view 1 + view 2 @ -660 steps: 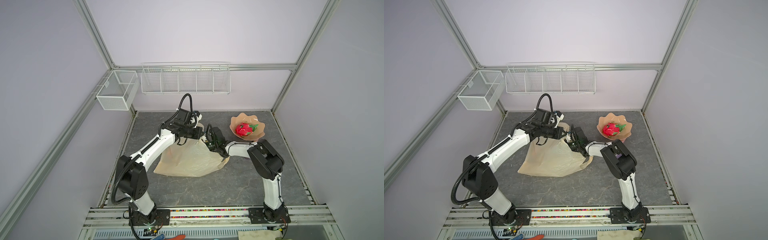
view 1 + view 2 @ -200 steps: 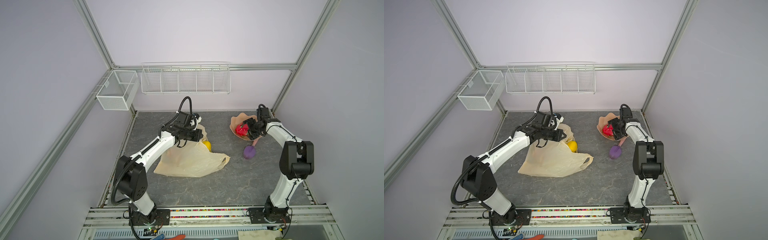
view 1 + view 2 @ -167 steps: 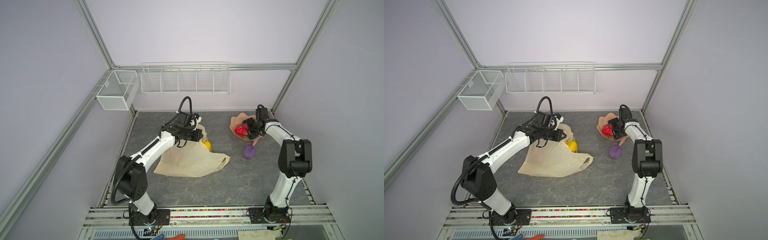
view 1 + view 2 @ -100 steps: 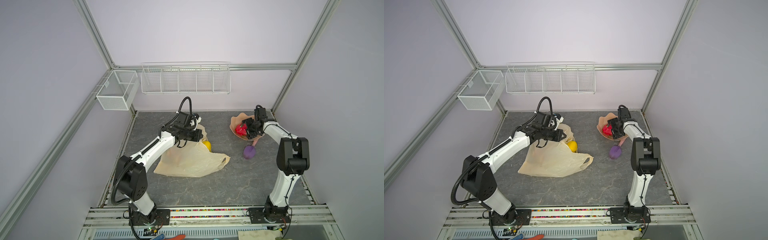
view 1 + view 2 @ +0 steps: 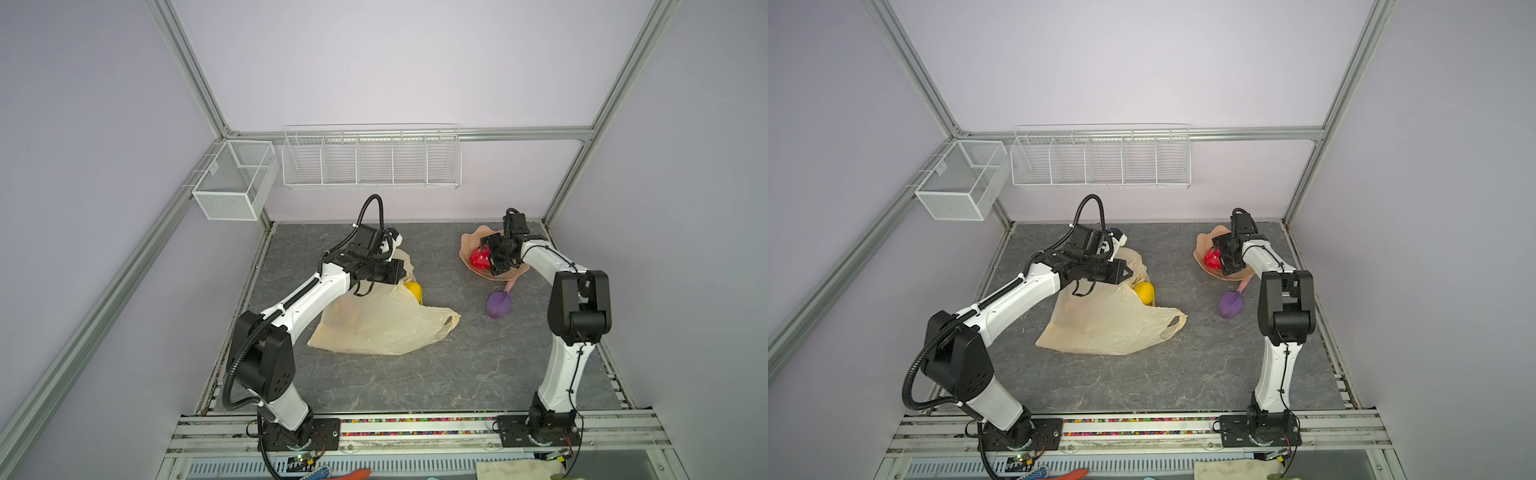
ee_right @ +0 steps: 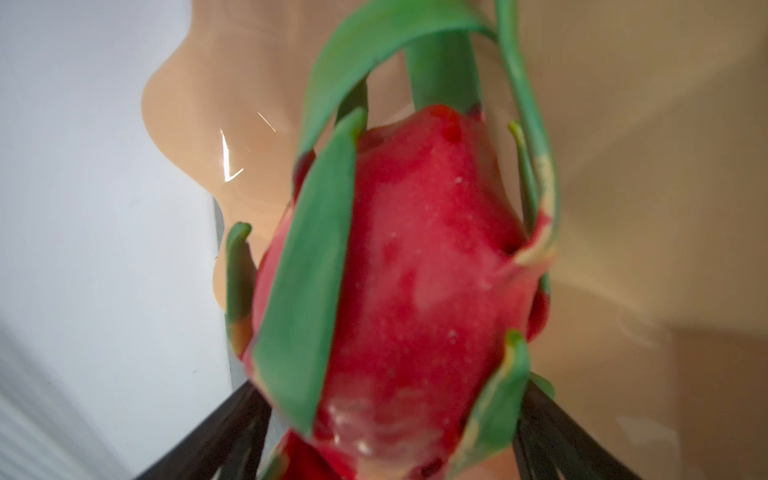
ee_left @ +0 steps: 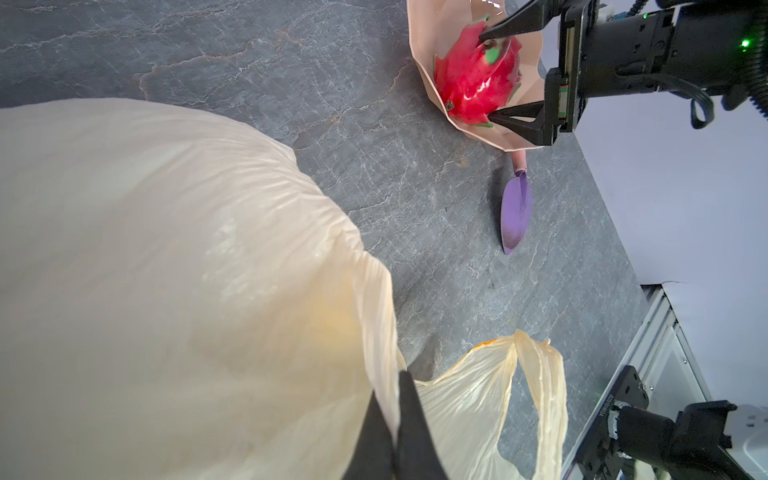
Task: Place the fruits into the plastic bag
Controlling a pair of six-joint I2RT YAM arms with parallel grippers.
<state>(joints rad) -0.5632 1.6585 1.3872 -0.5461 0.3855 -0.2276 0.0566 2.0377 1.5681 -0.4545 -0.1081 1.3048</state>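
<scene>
The cream plastic bag (image 5: 382, 324) (image 5: 1108, 324) (image 7: 166, 270) lies crumpled left of centre. My left gripper (image 5: 404, 270) (image 5: 1128, 272) (image 7: 398, 384) is shut on its upper edge and holds it raised. A yellow citrus (image 5: 414, 289) (image 5: 1144, 291) sits at the bag's mouth. The red dragon fruit (image 5: 478, 259) (image 5: 1211, 258) (image 7: 473, 83) (image 6: 415, 270) with green scales lies in the pink dish (image 5: 469, 239) (image 5: 1204, 241) (image 7: 432, 25) at the back right. My right gripper (image 5: 485, 261) (image 5: 1219, 259) (image 7: 487, 79) (image 6: 390, 432) is open, with one finger on each side of it.
A purple scoop (image 5: 498, 304) (image 5: 1230, 308) (image 7: 516, 216) with a pink handle lies just in front of the dish. One white wire basket hangs on the back wall and another on the left wall. The bag's free handle loop (image 7: 540, 395) trails toward the right.
My right gripper left the bag's mouth, where the yellow citrus now shows, and reached the dish. Over the last second it edged further around the dragon fruit. My left arm has not moved.
</scene>
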